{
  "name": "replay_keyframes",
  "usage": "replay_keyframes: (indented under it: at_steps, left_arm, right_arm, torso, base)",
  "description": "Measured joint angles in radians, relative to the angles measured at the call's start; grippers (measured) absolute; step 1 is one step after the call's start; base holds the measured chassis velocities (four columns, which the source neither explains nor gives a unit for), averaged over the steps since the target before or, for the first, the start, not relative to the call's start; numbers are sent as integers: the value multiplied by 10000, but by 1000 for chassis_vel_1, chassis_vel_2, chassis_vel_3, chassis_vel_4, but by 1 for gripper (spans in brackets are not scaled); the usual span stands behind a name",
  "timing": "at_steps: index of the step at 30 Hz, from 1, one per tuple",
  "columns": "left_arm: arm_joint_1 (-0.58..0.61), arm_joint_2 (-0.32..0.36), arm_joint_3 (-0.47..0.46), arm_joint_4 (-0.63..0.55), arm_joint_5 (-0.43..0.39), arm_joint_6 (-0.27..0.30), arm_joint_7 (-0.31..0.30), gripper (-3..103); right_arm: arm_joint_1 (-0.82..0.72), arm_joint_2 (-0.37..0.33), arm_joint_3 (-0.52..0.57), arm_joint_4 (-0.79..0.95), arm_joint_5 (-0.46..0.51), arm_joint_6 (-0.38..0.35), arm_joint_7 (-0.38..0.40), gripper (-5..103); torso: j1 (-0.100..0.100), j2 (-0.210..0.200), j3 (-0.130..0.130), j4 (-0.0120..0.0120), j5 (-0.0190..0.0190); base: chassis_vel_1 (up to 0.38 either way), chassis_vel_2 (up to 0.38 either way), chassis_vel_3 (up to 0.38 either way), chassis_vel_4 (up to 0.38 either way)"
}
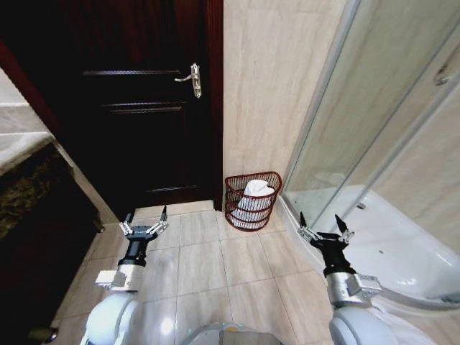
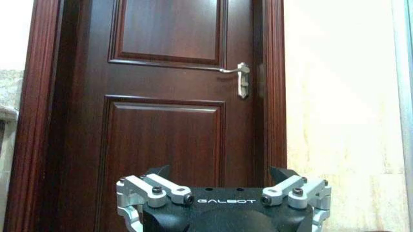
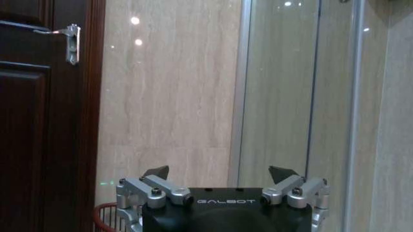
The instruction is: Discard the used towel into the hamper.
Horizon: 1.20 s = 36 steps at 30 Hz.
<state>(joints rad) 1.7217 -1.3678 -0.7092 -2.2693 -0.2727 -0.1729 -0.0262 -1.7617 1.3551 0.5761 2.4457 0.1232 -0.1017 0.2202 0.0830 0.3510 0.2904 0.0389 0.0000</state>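
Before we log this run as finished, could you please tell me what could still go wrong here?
1. The white towel lies inside the hamper, but it might spill out if bumped.
2. The hamper sits close to the shower enclosure; driving forward may knock either.
3. The left gripper and right gripper, jaws open, point ahead and could strike the door or the shower glass.

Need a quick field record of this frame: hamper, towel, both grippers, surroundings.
hamper: on the floor by the wall, between door and shower
towel: white, inside the hamper
left gripper: jaws open, empty, well above the floor, facing the door
right gripper: jaws open, empty, near the shower rim
door: dark wood, closed
shower enclosure: glass, on the right
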Motion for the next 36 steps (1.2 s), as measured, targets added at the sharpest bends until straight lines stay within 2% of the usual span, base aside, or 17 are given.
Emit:
replay_keyframes:
  at_steps: [12, 36]
  left_arm:
    - [29, -56, -5, 37, 29, -132, 1, 100]
    - [24, -22, 25, 176, -137, -477, 38, 100]
  right_arm:
    - [-124, 54, -61, 145, -60, 49, 109, 100]
    - [-245, 307, -69, 242, -173, -30, 533, 100]
  torso:
    - [3, -8, -3, 0, 0]
    - [-1, -13, -7, -4, 0]
  base:
    - [-56, -28, -20, -56]
    - [-105, -109, -111, -100]
